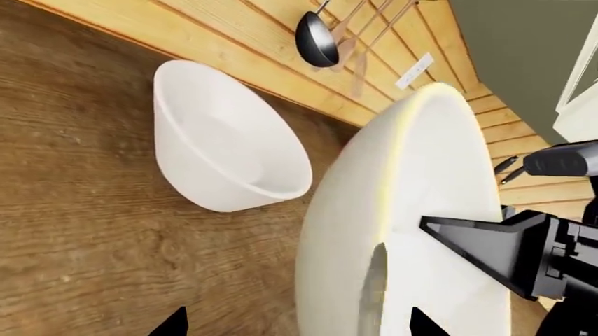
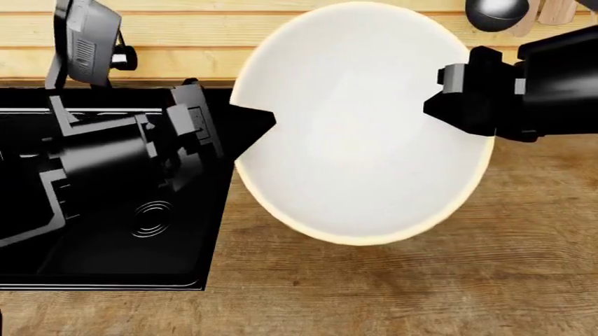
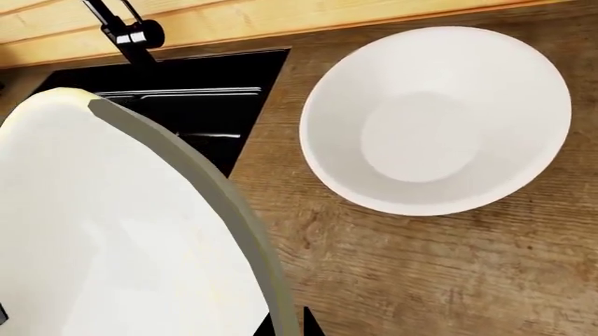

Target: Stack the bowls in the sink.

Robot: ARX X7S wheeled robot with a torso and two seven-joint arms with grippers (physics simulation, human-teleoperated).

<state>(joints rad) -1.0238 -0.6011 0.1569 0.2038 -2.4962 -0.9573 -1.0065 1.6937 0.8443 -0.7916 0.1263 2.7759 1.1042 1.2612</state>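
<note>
Both grippers meet on the yellow-rimmed bowl (image 2: 360, 126): we see the left gripper (image 2: 251, 117) open around one rim edge and the right gripper (image 2: 449, 105) clamped on the opposite one, holding it lifted beside the sink (image 2: 112, 259); the plain white bowl (image 3: 437, 119) rests on the wooden counter (image 3: 421, 280)

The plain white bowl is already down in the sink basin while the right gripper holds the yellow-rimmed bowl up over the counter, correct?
Not quite. The plain white bowl is not in the sink; the right wrist view shows it sitting upright on the wooden counter beside the basin. The rest holds: the right gripper holds the yellow-rimmed bowl, and the left gripper is open around the opposite rim.
</note>
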